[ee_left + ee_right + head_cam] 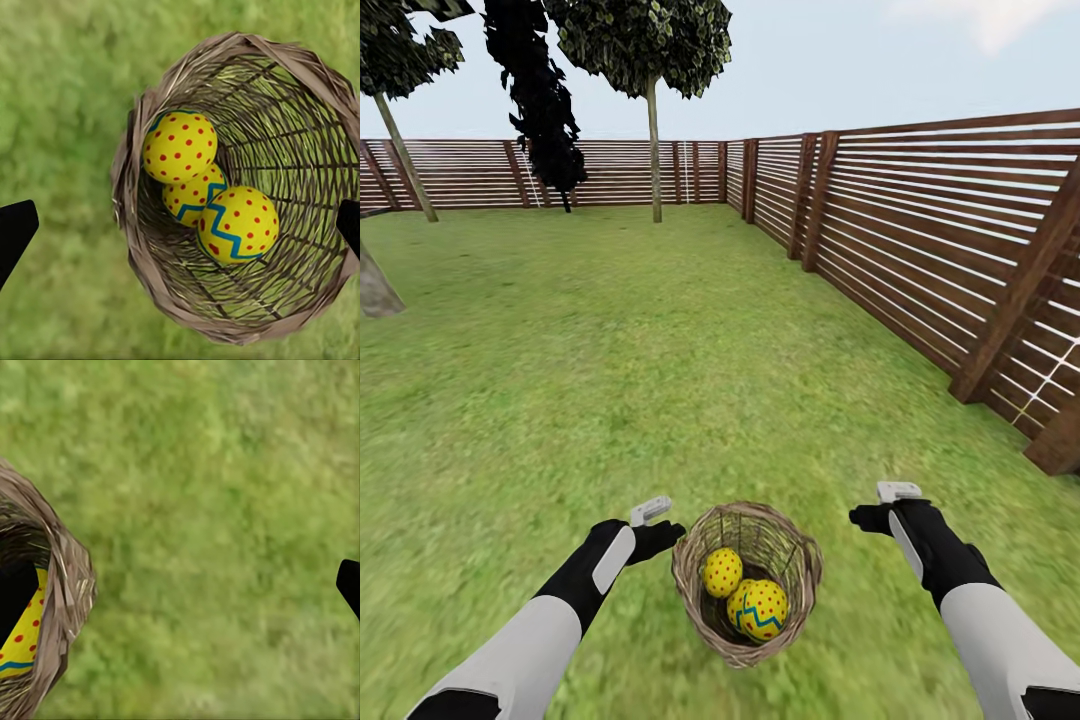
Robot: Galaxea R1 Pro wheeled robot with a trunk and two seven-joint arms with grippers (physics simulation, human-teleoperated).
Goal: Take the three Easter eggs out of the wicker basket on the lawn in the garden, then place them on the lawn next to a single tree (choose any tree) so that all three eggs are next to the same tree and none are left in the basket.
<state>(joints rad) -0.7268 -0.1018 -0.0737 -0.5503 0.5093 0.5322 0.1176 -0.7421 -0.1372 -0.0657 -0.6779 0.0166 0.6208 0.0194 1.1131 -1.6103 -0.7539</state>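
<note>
Your wide, mottled green grass lawn [660,380] runs out to a brown slatted wooden fence [920,230] from 11 to 3 o'clock. Leafy thin-trunked trees [653,120] stand far off at 12 o'clock. The round brown woven-twig wicker basket [797,565] sits on the grass directly before you, between your arms. Three yellow eggs with blue zigzags and red dots [214,199] lie touching inside it. Your left pincer [657,527], at the basket's 9 o'clock, has its fingers [15,229] spread wide. Your right pincer [882,508], at its 3 o'clock, is spread too.
</note>
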